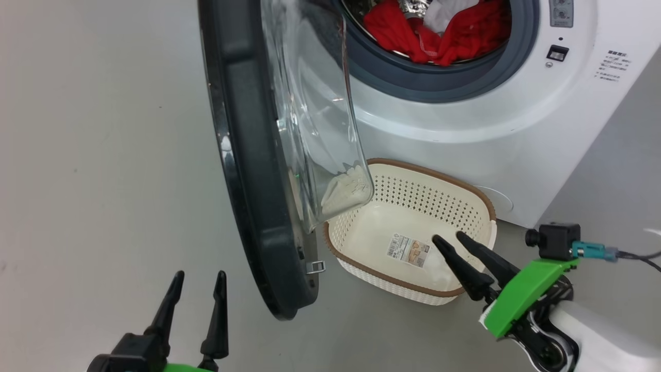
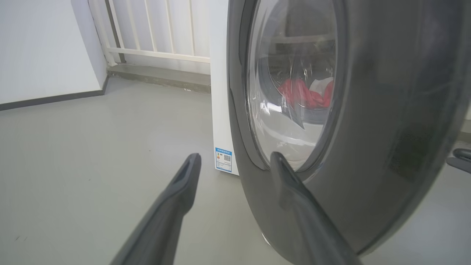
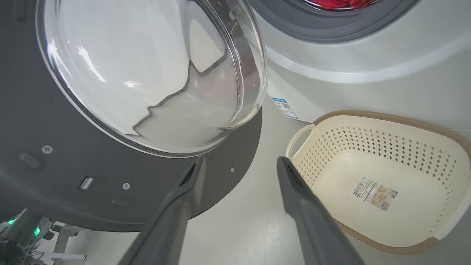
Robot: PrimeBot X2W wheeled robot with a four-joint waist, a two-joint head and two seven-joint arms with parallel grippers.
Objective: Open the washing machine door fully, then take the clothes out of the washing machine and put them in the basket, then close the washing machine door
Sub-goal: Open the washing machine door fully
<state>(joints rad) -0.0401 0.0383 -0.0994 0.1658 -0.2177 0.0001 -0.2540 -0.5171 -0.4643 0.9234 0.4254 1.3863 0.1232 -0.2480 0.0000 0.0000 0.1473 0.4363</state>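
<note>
- Grey smooth floor (image 1: 103,155) spreads across the scene; in the left wrist view a white wall and a white railing (image 2: 154,29) stand at the back.
- You see the white washing machine (image 1: 465,119) at the upper right of the head view, with its round opening uncovered and ringed by a grey rubber seal.
- The washing machine door (image 1: 248,181) stands swung out on the left side of the opening, edge-on to the head camera. Its black ring faces left and its clear glass bowl bulges to the right, towards the machine.
- The clothes (image 1: 454,31), red with a white patch, lie bunched inside the drum.
- The basket (image 1: 439,181), cream with a brown rim, sits on the floor just in front of the machine, below the opening. A sticker (image 1: 408,250) lies on its bottom.
- Your left gripper (image 1: 200,275) is at the lower left, outside the door's black face. Its fingers are spread apart with nothing between them.
- Your right gripper (image 1: 448,236) hangs over the near right part of the basket. Its fingers are parted and grasp nothing.
- A small blue label (image 2: 223,160) is low on the machine's side panel.
</note>
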